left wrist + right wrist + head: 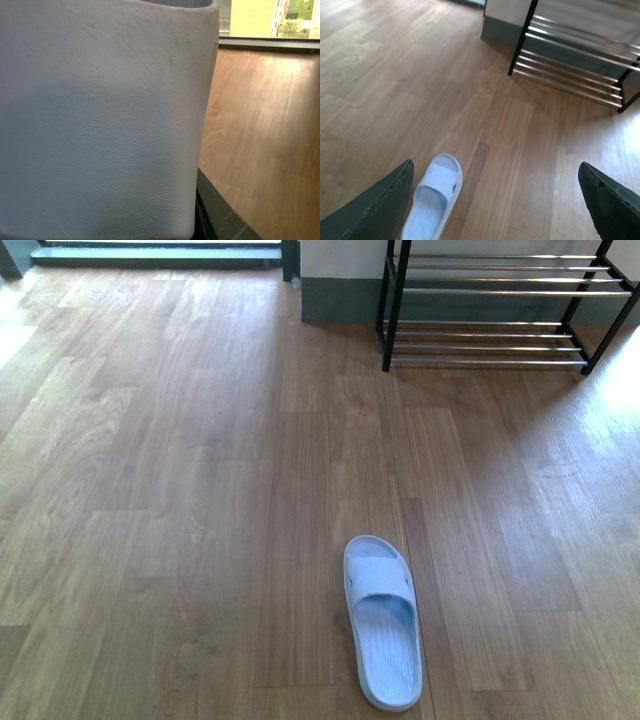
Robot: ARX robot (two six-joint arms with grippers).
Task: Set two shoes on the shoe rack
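The brown wood floor [180,490] is taking up most of the front view. The shoe rack [490,290] is standing far off on the right, against the white wall [340,260] with its grey strip [340,302] at the bottom. The top of the rack is being cut off by the picture edge, and its right leg is running out at the side. A dark door sill [150,254] is showing far away on the left. One pale-blue sandal [380,625] is lying flat on its sole on the floor, close to the robot and a bit to the right. Its long side is running away from the robot. Its toe end is pointing toward the far wall and its heel is nearly touching the near edge of the picture. Only bare floor is lying between the sandal and the rack. In the right wrist view the right fingers [385,210] are standing wide apart, with floor and the sandal showing between them, and the sandal [434,200] is lying just beside one of them. In the left wrist view a pale bumpy thing [100,125] is filling most of the picture. It is too close to make out fully, though it is looking like sandal rubber. It is touching one dark piece of the left fingers [215,220]. The left fingers are together. A bright window [260,17] is showing behind the pale thing.
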